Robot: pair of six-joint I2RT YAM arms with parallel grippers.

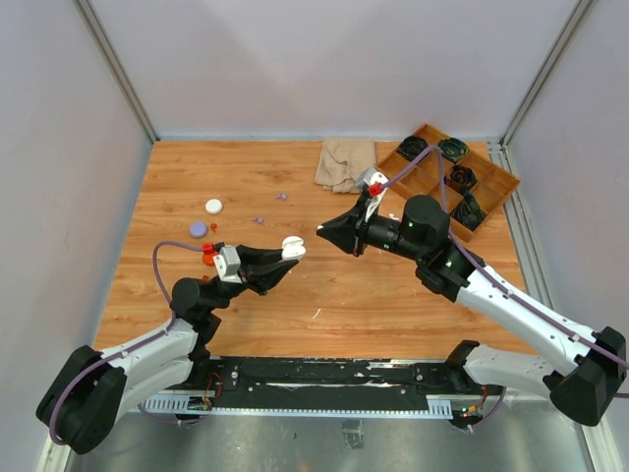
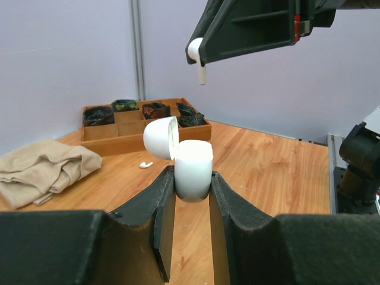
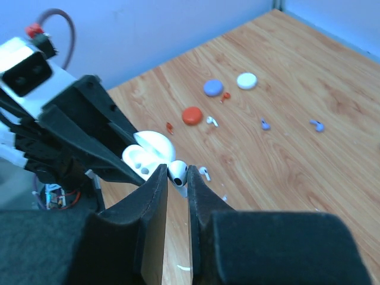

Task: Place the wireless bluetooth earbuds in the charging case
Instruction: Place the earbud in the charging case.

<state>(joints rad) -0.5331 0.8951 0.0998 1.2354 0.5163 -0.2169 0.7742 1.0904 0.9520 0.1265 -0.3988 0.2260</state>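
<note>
the earbud (image 2: pixel 201 70) is just a white end in the top view, at the tips of the right gripper (image 1: pixel 332 234). the left wrist view shows it pinched tight, stem down, above and apart from the open case (image 2: pixel 193 166). the left gripper (image 2: pixel 192 184) clamps that case and covers its base. wood table (image 1: pixel 246 167), pale walls. both arms reach inward, tips near each other. 2 purple earbuds (image 3: pixel 265 124) lie loose.

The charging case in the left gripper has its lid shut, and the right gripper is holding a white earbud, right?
Not quite: the lid is open, hinged back from the charging case; the left wrist view shows it. The left gripper does hold the case, and the right gripper holds a white earbud.
</note>
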